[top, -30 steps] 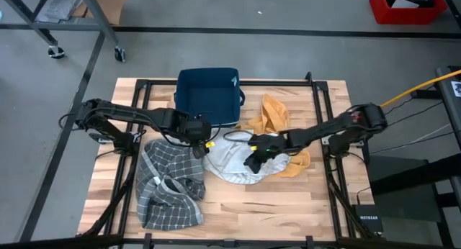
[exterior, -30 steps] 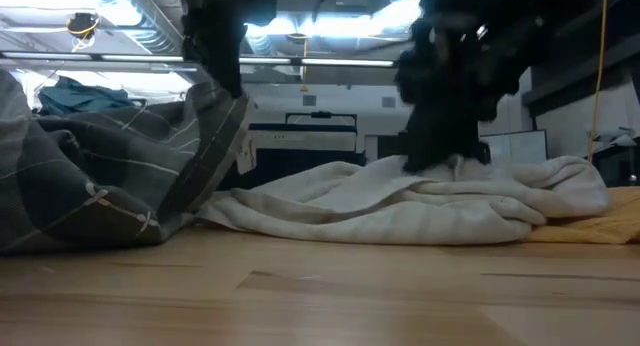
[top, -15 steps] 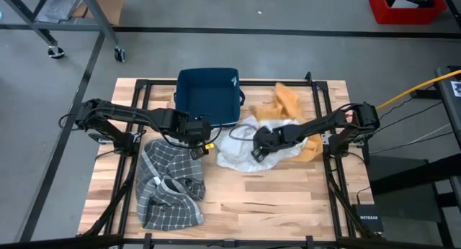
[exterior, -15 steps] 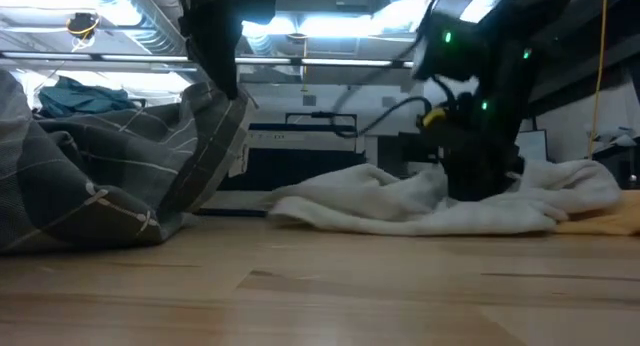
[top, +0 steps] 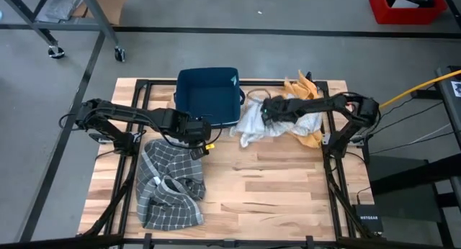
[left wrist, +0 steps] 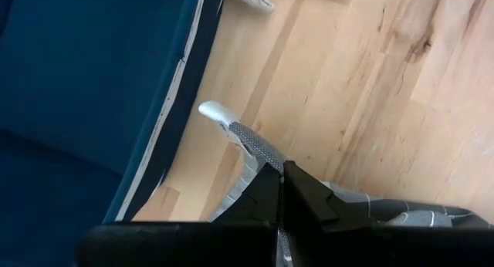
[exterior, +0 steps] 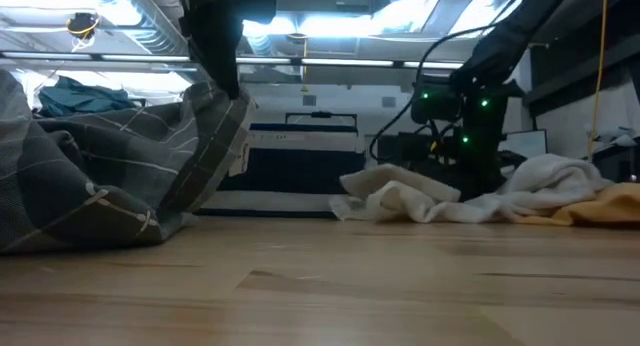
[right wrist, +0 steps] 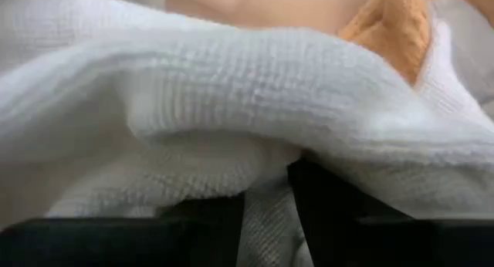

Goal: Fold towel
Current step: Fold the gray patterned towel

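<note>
A grey checked towel [top: 170,190] lies heaped at the table's near left, with one corner raised to my left gripper [top: 197,141], which is shut on it. A white towel [top: 251,124] lies bunched at the far right of the table, next to an orange cloth [top: 309,128]. My right gripper [top: 267,110] is down in the white towel and shut on it. In the right wrist view the white towel [right wrist: 231,89] fills the picture and the orange cloth [right wrist: 401,20] shows behind it. My left gripper pinches the grey towel's raised corner [left wrist: 248,146] between its two shut fingers, slanting down from above. A short tip with a white tab sticks out past the fingertips. The corner hangs clear of the table [exterior: 214,106]; the rest of the towel lies heaped on the wood. My right gripper pinches a bunched piece of the white towel [right wrist: 266,213] between its two fingers [right wrist: 324,194], slanting down from above. The folds hide how many layers it has. The towel lies slack and crumpled on the table [exterior: 400,198].
A dark blue fabric bin [top: 207,95] stands at the far middle of the table, close to both grippers. Black frame rails [top: 320,119] run along the table's sides. Bare wood [top: 274,184] lies across the near middle and right.
My right gripper has swung toward the table's far edge and turned about, dragging the white towel with it. The towel, spread near the table's middle before, has slid along the wood and bunched up beside the bin and the orange cloth.
</note>
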You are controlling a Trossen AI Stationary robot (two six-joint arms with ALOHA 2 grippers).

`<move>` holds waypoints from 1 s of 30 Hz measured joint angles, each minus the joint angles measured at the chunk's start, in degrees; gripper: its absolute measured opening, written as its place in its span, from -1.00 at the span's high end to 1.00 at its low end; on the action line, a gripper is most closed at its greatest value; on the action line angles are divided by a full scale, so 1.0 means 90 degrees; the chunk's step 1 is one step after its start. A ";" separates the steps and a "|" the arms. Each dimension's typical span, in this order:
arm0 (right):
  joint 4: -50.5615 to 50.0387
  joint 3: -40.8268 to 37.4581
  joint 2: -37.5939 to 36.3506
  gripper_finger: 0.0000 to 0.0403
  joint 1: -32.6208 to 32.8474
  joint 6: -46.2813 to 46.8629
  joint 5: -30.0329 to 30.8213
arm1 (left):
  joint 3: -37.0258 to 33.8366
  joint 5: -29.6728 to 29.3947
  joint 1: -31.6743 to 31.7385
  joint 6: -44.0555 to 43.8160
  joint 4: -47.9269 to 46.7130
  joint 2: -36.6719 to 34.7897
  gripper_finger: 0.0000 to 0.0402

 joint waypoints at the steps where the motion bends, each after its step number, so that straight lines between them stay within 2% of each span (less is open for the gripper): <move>1: 0.0096 0.0000 0.0000 0.43 -0.0184 -0.0006 -0.0004 | 0.0001 0.0000 -0.0001 -0.0002 0.0000 0.0000 1.00; 7: 0.0499 0.0002 -0.0004 0.43 -0.1104 -0.0241 -0.0183 | 0.0000 0.0000 0.0000 -0.0005 0.0019 0.0000 1.00; 11: 0.0665 0.0007 -0.0012 0.43 -0.1415 -0.0520 -0.0792 | 0.0002 0.0000 0.0000 -0.0005 0.0019 0.0000 1.00; 15: 0.1056 0.0007 -0.0164 0.43 -0.1401 -0.0855 -0.1532 | 0.0000 0.0000 -0.0002 -0.0007 0.0019 0.0000 1.00; 19: 0.1361 0.0012 -0.0731 0.43 -0.1228 -0.1220 -0.2180 | 0.0001 0.0005 -0.0006 -0.0012 0.0019 0.0000 1.00; 25: 0.1398 0.0015 -0.2089 0.43 -0.0838 -0.1801 -0.2466 | 0.0028 0.0116 -0.0071 -0.0128 0.0153 -0.0018 1.00; 30: 0.1387 0.0019 -0.3006 0.43 -0.0456 -0.2162 -0.2814 | 0.0532 0.0161 -0.0209 -0.0103 0.0493 -0.0032 1.00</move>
